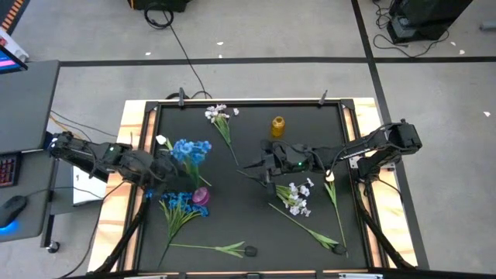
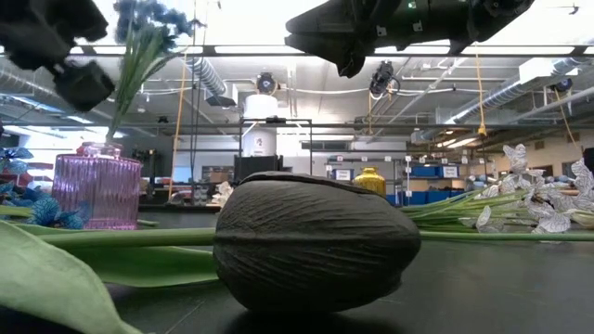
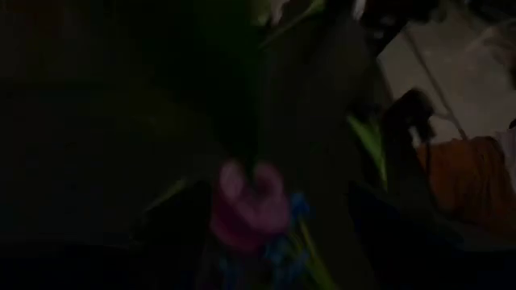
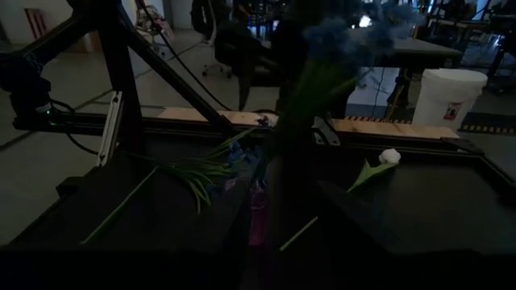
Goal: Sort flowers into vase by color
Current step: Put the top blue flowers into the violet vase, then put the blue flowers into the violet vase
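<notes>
A bunch of blue flowers stands upright in the pink vase, its stem rising from the ribbed glass. My left gripper hangs open just left of that stem, clear of it. A second blue bunch lies beside the vase. The yellow vase stands at the back with nothing in it. White sprays lie at the back and right of centre. White tulip buds lie at left and right. My right gripper hovers above mid-table.
A dark tulip on a long stem lies near the front edge, filling the low view. Raised wooden rails border the black table top. A desk with a monitor stands off to the left.
</notes>
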`<state>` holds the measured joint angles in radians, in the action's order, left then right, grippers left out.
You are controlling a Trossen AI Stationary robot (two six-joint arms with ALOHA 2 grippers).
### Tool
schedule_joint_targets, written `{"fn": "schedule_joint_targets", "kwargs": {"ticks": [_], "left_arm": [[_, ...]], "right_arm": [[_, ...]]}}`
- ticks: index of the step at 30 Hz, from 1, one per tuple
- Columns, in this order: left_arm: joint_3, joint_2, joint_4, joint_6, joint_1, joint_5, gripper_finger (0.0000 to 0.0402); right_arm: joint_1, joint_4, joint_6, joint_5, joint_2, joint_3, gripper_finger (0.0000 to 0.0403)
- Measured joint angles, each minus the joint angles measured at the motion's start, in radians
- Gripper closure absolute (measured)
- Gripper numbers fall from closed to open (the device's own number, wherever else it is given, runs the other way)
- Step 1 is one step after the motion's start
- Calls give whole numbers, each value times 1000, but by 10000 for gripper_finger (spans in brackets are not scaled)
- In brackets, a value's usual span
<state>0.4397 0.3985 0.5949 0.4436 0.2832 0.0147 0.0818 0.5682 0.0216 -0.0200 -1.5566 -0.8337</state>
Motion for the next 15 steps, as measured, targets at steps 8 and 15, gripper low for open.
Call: {"fn": "schedule_joint_targets", "kwargs": {"ticks": [8,15], "left_arm": [[0,0,84,248,0,-60,106],[0,1,105,602,7,-147,106]], "right_arm": [[0,-3,6,0,0,0,250],[0,-28,7,0,0,0,250]]}}
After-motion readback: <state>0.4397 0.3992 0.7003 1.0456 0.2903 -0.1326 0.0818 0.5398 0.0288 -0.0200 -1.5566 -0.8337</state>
